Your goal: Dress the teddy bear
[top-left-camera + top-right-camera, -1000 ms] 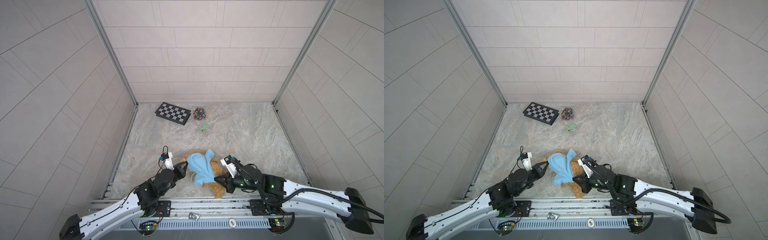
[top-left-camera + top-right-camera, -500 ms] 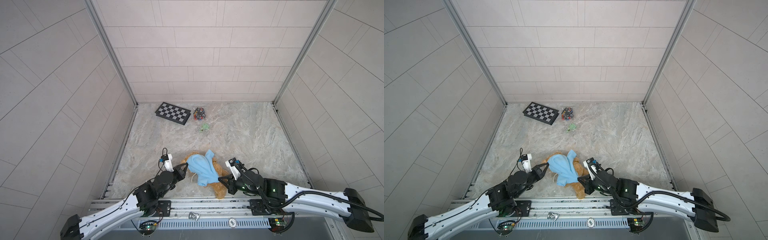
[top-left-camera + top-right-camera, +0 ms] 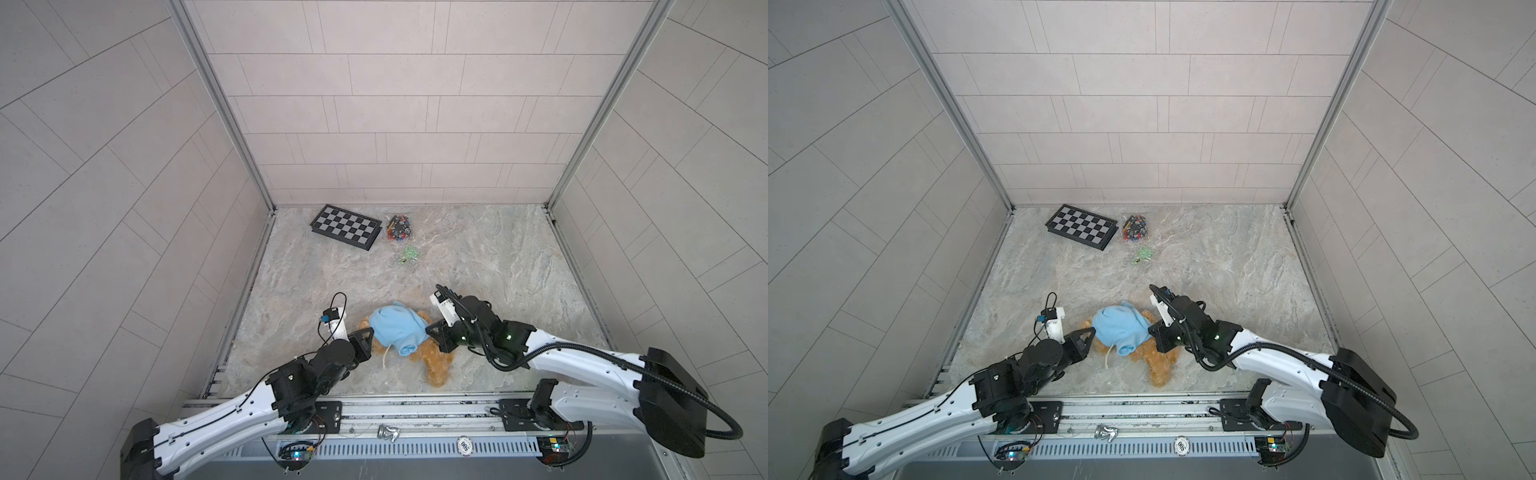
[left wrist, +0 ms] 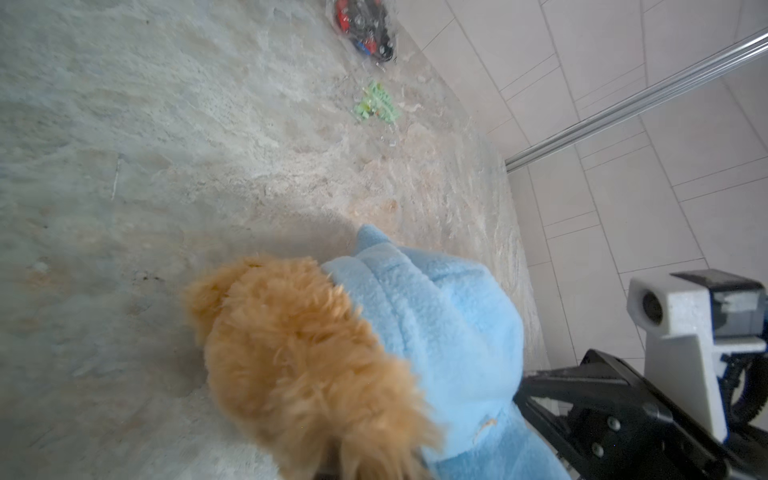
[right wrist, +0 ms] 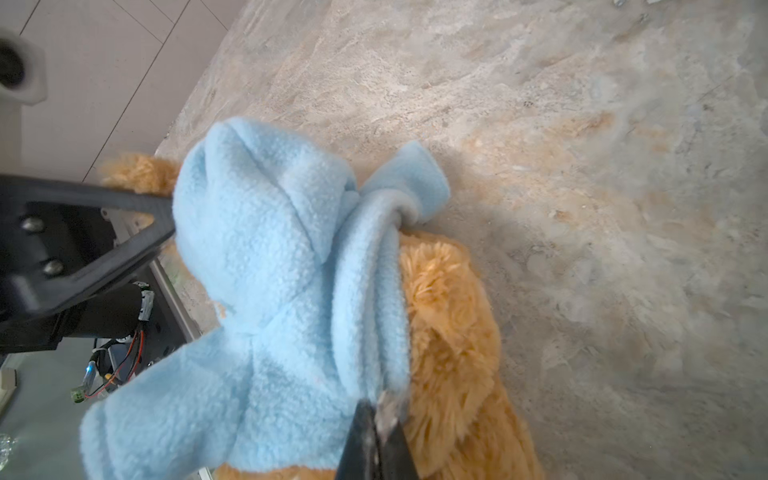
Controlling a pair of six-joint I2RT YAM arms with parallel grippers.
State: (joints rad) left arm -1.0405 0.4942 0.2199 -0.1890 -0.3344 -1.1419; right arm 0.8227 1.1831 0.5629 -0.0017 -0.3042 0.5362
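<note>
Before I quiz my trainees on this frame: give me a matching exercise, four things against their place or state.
Things: A chessboard; B light blue hoodie; C teddy bear; D right gripper.
States: 1 shut on a fleece hem; 2 far back, left side; 3 bunched on top of the bear; 4 lying near the front, legs uncovered.
Pairs: A2, B3, C4, D1.

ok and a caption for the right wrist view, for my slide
Right gripper pinching the hem of the light blue hoodie, bunched over the teddy bear lying on the table.
</note>
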